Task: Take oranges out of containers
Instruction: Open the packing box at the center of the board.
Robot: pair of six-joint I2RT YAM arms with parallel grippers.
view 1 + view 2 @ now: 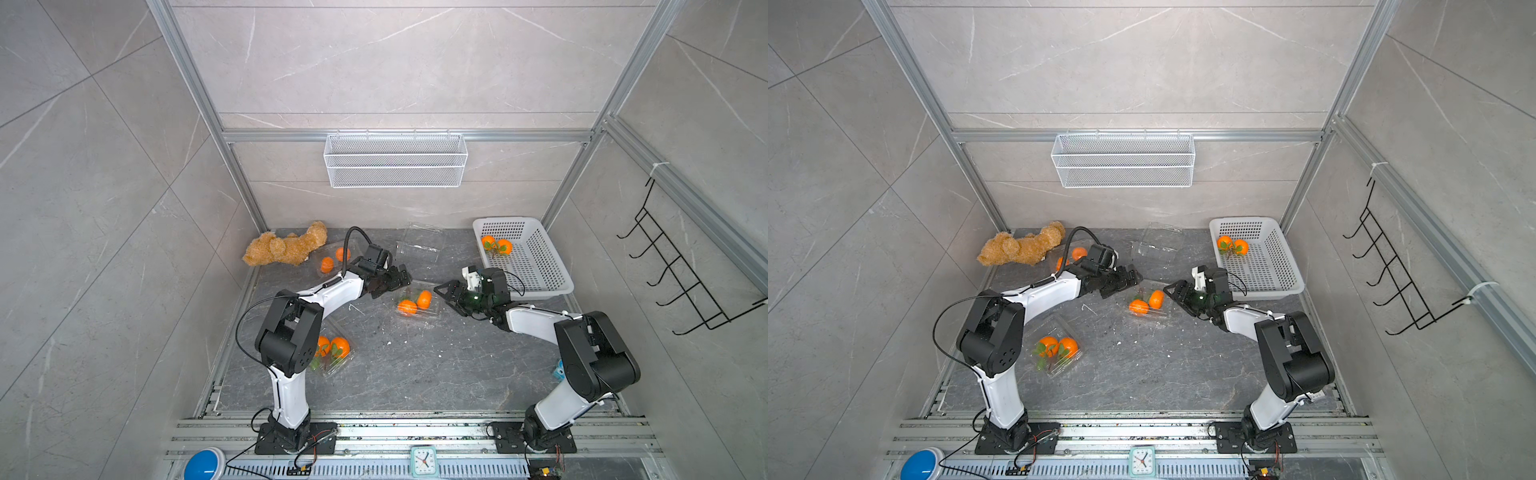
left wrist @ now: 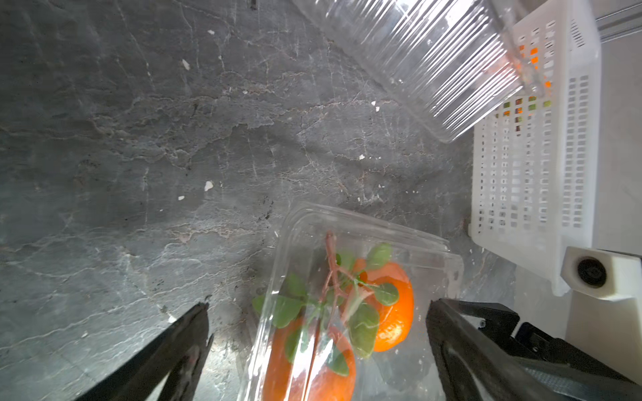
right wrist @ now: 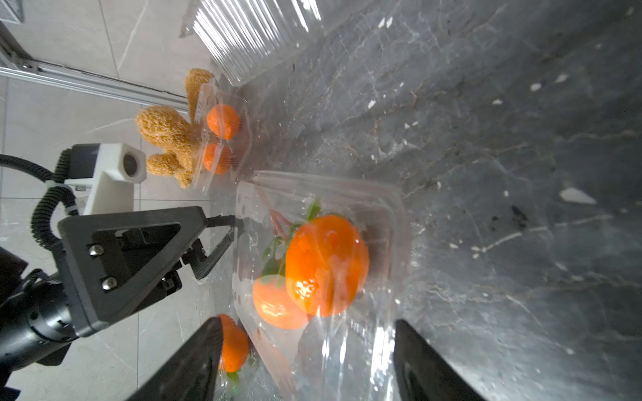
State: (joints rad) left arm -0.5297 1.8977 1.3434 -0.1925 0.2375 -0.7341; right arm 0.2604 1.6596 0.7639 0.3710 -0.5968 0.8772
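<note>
Oranges (image 1: pixel 407 307), two of them, lie inside the clear container (image 3: pixel 323 180) in the middle of the surface (image 1: pixel 415 374), and its lid (image 2: pixel 364 229) looks shut. My left claw (image 2: pixel 318 307) is spread wide at one end of the box. My right claw (image 3: pixel 308 321) is spread astride the opposite end, and I can't tell whether it touches the plastic. I'd have the right pinch only the base edge to pin it, then hook the lid with the left and peel upward slowly. Thin plastic flexes, so a hard squeeze risks skidding the box.

Overhead pair; both wrists near container (image 2: pixel 364 229)
</note>
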